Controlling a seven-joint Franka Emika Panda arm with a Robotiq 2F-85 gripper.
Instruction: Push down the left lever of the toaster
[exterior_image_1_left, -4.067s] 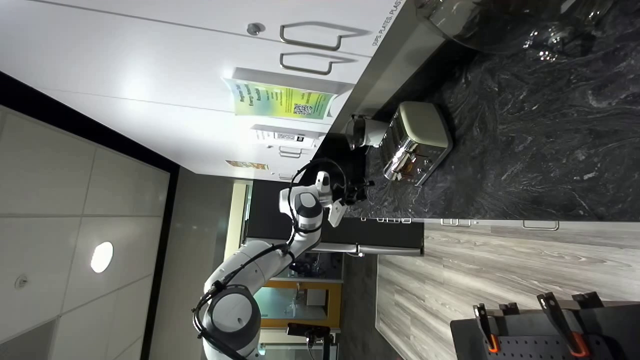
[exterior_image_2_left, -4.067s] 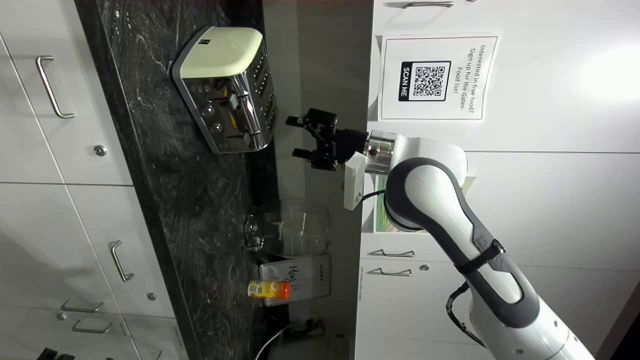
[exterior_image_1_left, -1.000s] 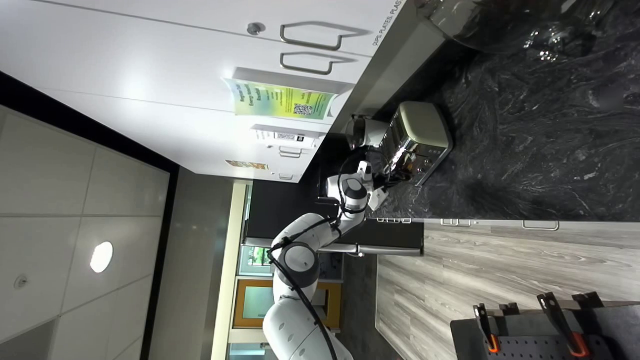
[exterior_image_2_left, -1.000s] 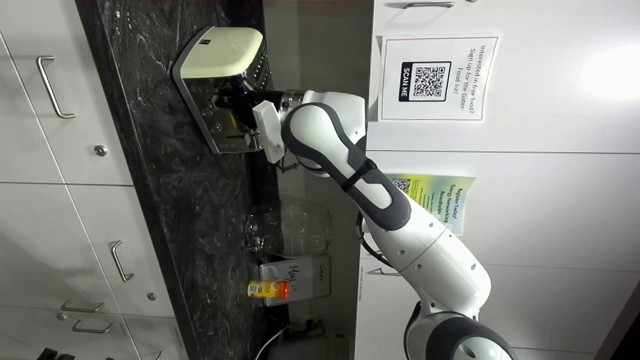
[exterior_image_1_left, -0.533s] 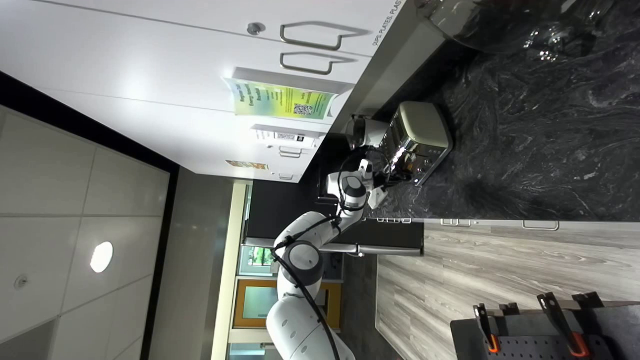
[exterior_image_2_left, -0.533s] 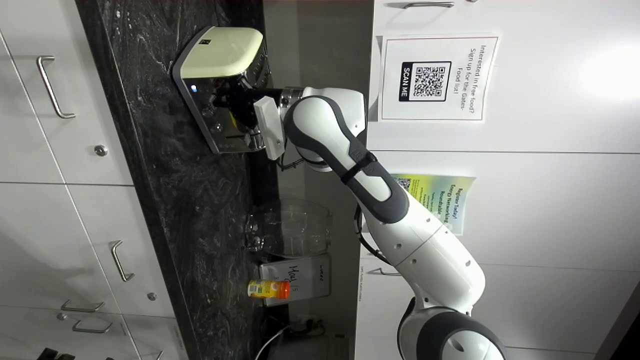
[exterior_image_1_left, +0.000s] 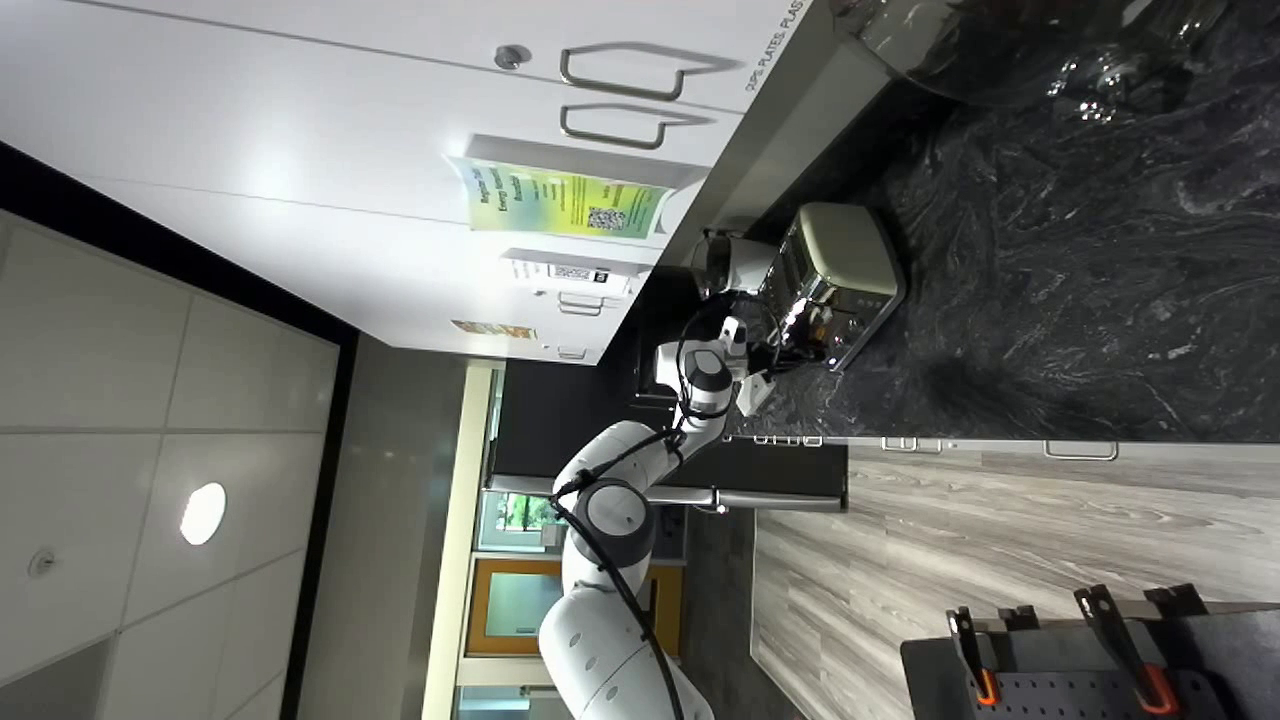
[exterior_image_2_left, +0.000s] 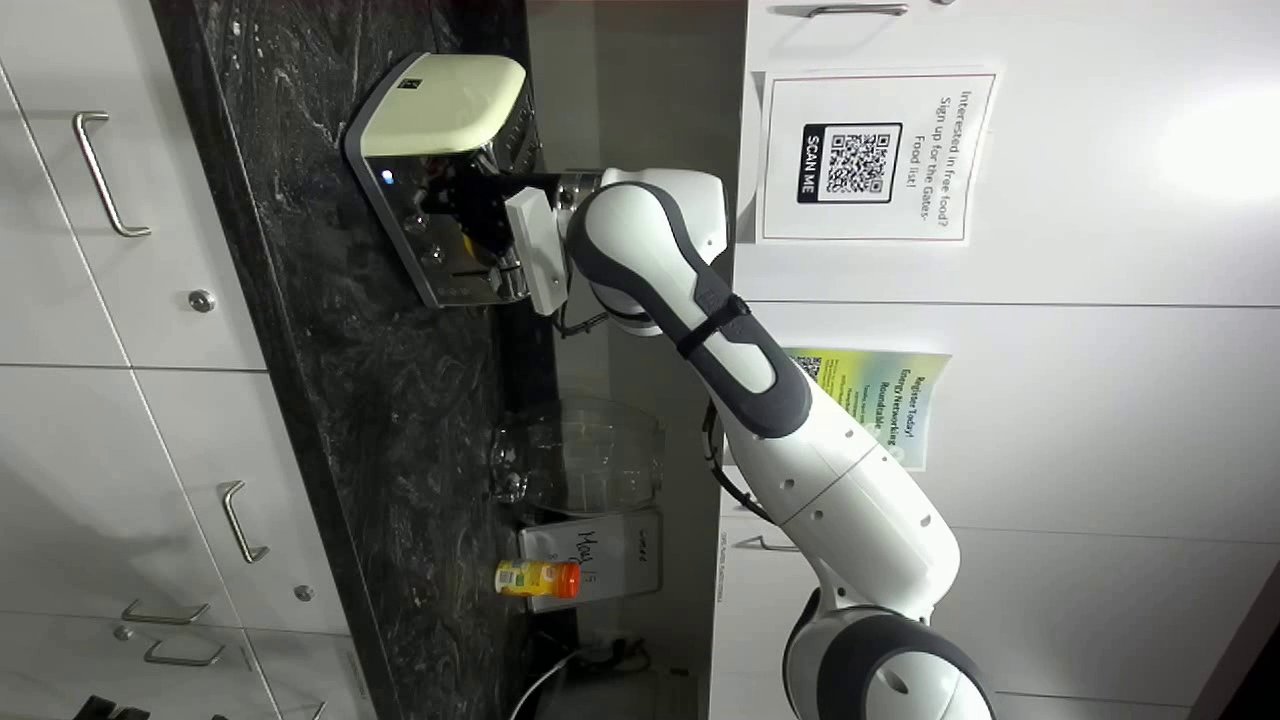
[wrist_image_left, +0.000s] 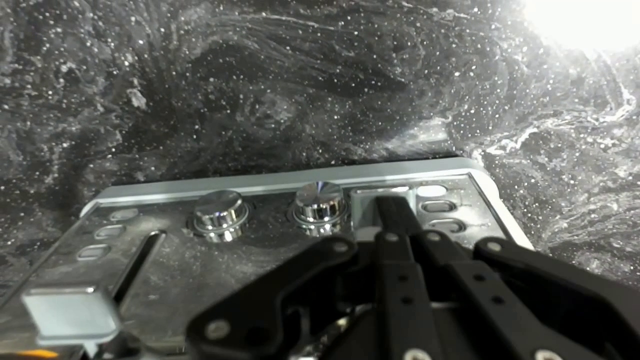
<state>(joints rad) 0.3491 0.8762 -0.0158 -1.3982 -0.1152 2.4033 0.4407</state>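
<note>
Since the earliest frames, the white robot arm (exterior_image_2_left: 830, 480) has come down to the front of the toaster (exterior_image_2_left: 440, 130), the black two-finger gripper (wrist_image_left: 395, 211) has closed, and a small oval button (wrist_image_left: 431, 190) on the toaster's face has lit up white. The toaster stands upright on a dark marbled countertop (exterior_image_2_left: 400, 450), cream at its end and shiny at its front. The gripper's fingers are together, and their tips lie over the left lever (wrist_image_left: 364, 207), toward the right of the wrist view, and appear to rest on it. That lever is low on the front, near the toaster's base. The right lever (wrist_image_left: 72, 312) sits at the upper end of its slot (wrist_image_left: 137, 266), and two round chrome knobs (wrist_image_left: 320, 199) are between the levers. Farther along the countertop in an exterior view are a clear vessel (exterior_image_2_left: 580, 455), a whiteboard (exterior_image_2_left: 635, 560) reading "May" and, just in front of it, a yellow jar (exterior_image_2_left: 530, 578) with an orange lid.
</note>
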